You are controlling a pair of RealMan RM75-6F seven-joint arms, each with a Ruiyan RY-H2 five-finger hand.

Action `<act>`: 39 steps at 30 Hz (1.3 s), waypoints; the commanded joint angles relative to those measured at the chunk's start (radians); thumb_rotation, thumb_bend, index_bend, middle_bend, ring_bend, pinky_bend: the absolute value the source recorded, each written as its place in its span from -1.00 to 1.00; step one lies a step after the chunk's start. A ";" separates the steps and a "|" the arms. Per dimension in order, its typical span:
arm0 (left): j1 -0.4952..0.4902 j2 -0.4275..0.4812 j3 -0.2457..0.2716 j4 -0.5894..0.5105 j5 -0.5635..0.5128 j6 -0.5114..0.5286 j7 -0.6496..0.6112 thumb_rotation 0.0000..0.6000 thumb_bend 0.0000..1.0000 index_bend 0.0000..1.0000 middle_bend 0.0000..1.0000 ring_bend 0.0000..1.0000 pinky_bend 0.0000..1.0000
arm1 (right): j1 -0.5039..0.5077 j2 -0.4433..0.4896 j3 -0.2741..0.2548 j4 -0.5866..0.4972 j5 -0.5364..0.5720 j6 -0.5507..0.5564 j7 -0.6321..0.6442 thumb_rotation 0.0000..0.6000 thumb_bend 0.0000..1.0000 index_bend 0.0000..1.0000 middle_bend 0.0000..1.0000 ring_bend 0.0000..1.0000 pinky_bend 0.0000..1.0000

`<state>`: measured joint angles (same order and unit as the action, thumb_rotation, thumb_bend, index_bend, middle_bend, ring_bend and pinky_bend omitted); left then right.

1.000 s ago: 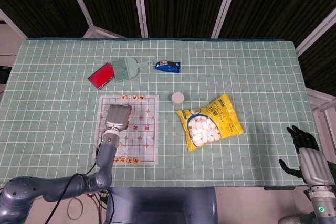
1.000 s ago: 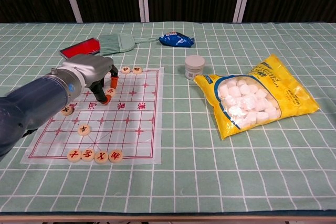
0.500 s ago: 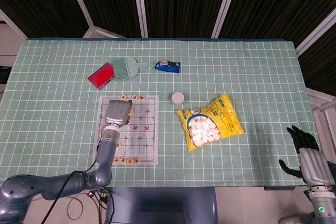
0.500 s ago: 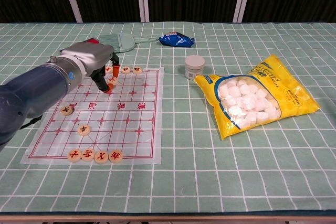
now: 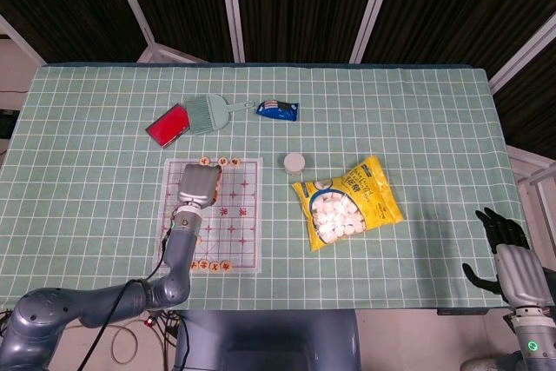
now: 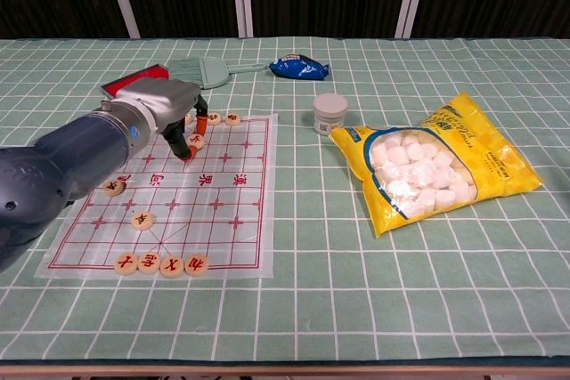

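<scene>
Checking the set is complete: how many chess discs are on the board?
10 discs show: three at the far edge, one beside the left hand, two at left, four along the near edge. The hand may hide others.

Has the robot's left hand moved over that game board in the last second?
Yes. The left hand has slid toward the board's far edge, nearer the brush.

Matt metal left hand (image 6: pixel 165 106), wooden chess pieces (image 6: pixel 161 263) on glossy plastic board sheet (image 6: pixel 236 220), woven cloth tablecloth (image 6: pixel 356 309).
</scene>
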<state>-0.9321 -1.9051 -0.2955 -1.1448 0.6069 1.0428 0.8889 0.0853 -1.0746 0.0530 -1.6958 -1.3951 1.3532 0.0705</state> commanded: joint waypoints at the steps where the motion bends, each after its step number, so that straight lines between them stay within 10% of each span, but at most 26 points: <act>1: -0.003 -0.008 0.003 0.016 0.000 -0.006 -0.002 1.00 -0.34 -0.07 1.00 0.88 1.00 | 0.000 0.000 0.000 0.001 0.001 -0.001 0.000 1.00 -0.32 -1.00 -1.00 -1.00 -1.00; 39: -0.009 -0.021 0.000 0.068 0.007 -0.027 -0.010 1.00 -0.45 -0.27 1.00 0.87 1.00 | 0.002 0.001 0.004 -0.004 0.018 -0.011 -0.004 1.00 -0.32 -1.00 -1.00 -1.00 -1.00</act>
<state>-0.9412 -1.9258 -0.2955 -1.0773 0.6133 1.0154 0.8787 0.0870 -1.0737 0.0569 -1.6997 -1.3770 1.3424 0.0669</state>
